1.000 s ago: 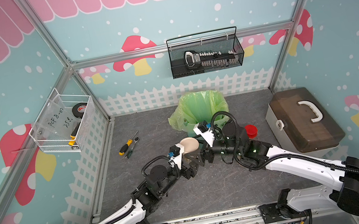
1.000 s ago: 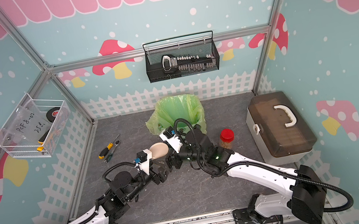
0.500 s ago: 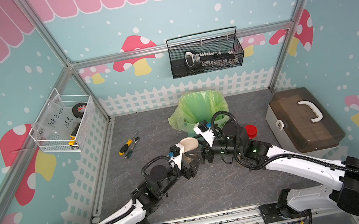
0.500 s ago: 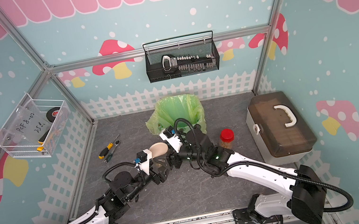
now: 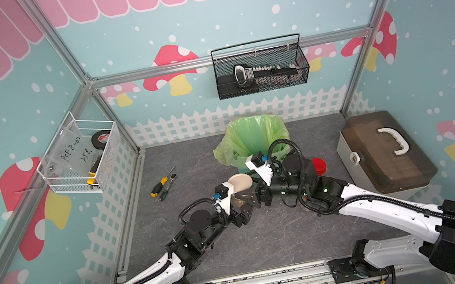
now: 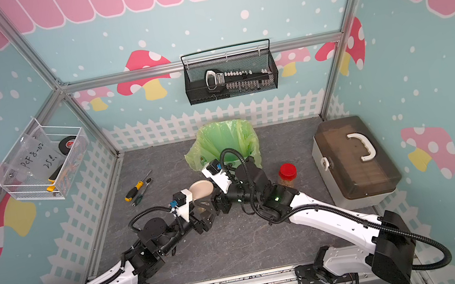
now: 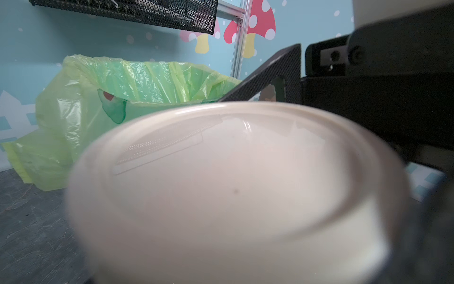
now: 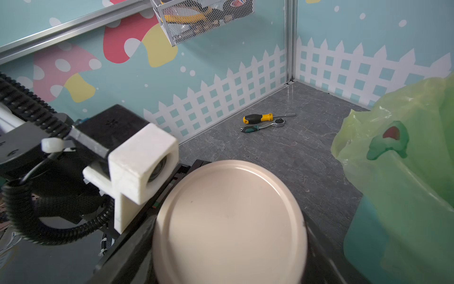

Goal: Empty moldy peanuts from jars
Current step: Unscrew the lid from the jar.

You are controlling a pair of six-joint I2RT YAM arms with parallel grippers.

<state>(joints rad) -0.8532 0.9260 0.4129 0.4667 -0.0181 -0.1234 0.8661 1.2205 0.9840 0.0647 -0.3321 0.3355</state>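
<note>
Two pincers meet on one clear cylindrical jar [image 5: 238, 201], just in front of the teal bin lined with a green plastic bag [image 5: 239, 144]. My left pincer [image 5: 242, 209] clamps the jar body; my right pincer [image 8: 231, 258] is closed around its round beige screw lid [image 8: 228, 216]. The jar axis stands roughly upright, lid uppermost, so I judge unscrewing must turn about that vertical.

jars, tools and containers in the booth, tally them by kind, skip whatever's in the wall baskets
jars: 3 (beige-lidded jar, two red-lidded jars)
hand tools: 2 (screwdriver, ratchet)
bin: 1
toolbox: 1
total: 7
</note>
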